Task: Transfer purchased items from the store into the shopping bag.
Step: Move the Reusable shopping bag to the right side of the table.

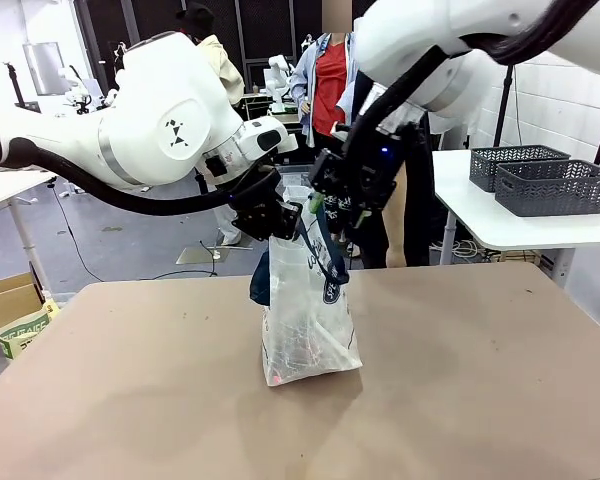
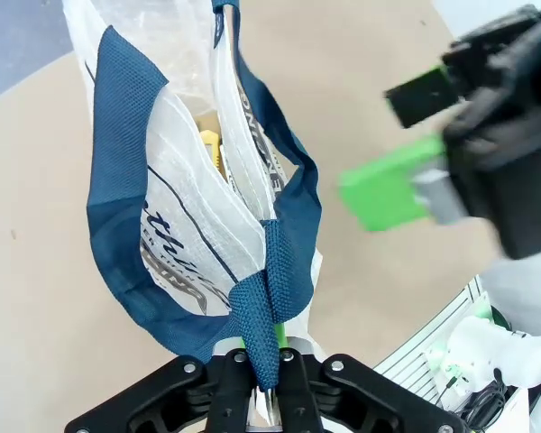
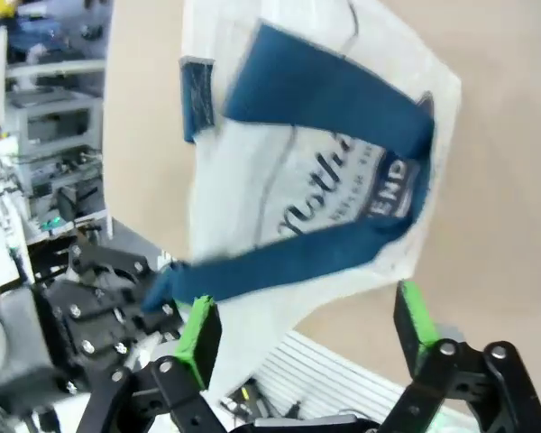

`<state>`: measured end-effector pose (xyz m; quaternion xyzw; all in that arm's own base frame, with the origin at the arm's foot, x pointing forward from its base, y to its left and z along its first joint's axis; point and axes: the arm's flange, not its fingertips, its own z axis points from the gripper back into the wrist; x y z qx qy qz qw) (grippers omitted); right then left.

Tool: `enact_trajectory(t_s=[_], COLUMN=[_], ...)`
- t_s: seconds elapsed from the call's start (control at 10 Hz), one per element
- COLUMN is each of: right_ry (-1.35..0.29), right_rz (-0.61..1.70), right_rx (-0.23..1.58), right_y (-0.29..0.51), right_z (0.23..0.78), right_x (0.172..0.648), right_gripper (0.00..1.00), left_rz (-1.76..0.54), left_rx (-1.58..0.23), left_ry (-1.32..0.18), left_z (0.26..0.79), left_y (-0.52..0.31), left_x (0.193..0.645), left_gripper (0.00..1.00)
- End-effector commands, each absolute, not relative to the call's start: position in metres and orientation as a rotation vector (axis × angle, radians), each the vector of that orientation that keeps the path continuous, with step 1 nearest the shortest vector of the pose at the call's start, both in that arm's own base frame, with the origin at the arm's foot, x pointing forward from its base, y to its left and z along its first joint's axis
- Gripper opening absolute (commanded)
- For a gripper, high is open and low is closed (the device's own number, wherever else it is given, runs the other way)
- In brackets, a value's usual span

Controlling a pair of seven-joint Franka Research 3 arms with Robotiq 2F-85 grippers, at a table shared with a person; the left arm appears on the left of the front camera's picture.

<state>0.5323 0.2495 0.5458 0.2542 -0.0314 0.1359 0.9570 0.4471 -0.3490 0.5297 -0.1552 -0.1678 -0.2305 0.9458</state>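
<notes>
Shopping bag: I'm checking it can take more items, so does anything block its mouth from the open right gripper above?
Nothing solid does. The left gripper pinches both navy handles, holding the shopping bag upright; the right gripper hangs open over it, with a handle strap lying across.

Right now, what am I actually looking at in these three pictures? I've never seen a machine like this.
These are two white robot arms at a brown table. One picture is taken from between the arms, looking across the table. The other two come from small cameras on each arm's wrist, looking along its fingers. On the table stands a whitish plastic shopping bag with navy handles; something yellow shows inside it. The left gripper is shut on both navy handles, holding the bag up. The right gripper, with green pads, is open just above the bag and grips nothing. Grey baskets sit on a side table.
</notes>
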Motion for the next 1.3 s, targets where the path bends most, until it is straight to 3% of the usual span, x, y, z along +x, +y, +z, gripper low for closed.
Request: enact_trajectory(t_s=[0.0, 0.3, 0.7, 0.9, 1.2], right_ry=[-0.036, -0.334, -0.530, -0.652, -0.583], right_rz=[0.332, 0.816, 1.146, 1.139, 1.132], right_rx=[0.518, 0.436, 0.334, 0.344, 0.285], right_y=[0.209, 0.168, 0.128, 0.116, 0.118], right_z=[0.537, 0.543, 0.554, 0.553, 0.567], right_x=[0.507, 0.479, 0.473, 0.480, 0.484], right_gripper=[1.00, 1.00, 1.00, 1.00, 1.00], left_rz=[-0.466, -0.466, -0.466, -0.466, -0.466], left_rx=[-0.317, -0.317, -0.317, -0.317, -0.317], left_ry=[-0.344, -0.344, -0.344, -0.344, -0.344], left_z=[0.532, 0.532, 0.532, 0.532, 0.532], left_y=[-0.347, -0.347, -0.347, -0.347, -0.347], left_x=[0.446, 0.446, 0.446, 0.446, 0.446], left_gripper=[0.00, 0.00, 0.00, 0.00, 0.00])
